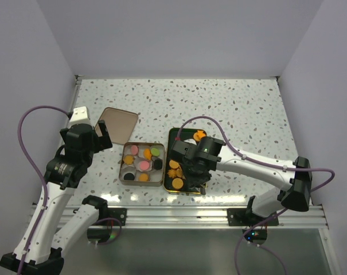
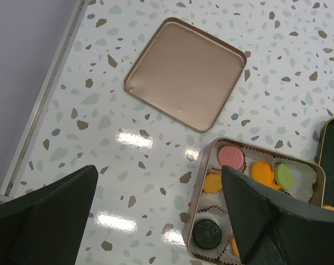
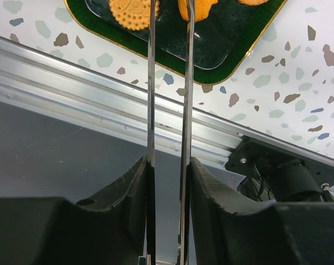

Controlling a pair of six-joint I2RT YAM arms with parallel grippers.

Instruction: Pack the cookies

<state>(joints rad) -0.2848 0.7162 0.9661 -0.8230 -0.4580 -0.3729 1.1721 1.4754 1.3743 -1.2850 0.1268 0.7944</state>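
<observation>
The cookies lie in two places. Pink (image 1: 134, 150), green (image 1: 156, 152) and dark (image 1: 158, 164) rounds sit in paper cups in the open tin (image 1: 142, 184). Orange ones (image 1: 174, 164) lie on the green tray (image 1: 182, 134). My right gripper (image 1: 187, 171) hangs over the tray's near half. In the right wrist view its long thin blades (image 3: 151, 83) stand a narrow gap apart beside two orange cookies (image 3: 131, 14); their tips run off the top edge. My left gripper (image 2: 158, 199) is wide open and empty, above the table left of the tin (image 2: 202, 182), near a pink cookie (image 2: 231, 157) and a dark one (image 2: 206, 233).
The tin's lid (image 1: 117, 125) lies upturned on the table behind the tin, also seen as the lid (image 2: 186, 72) in the left wrist view. An aluminium rail (image 1: 179, 215) runs along the near table edge. Walls close in the left, right and back sides.
</observation>
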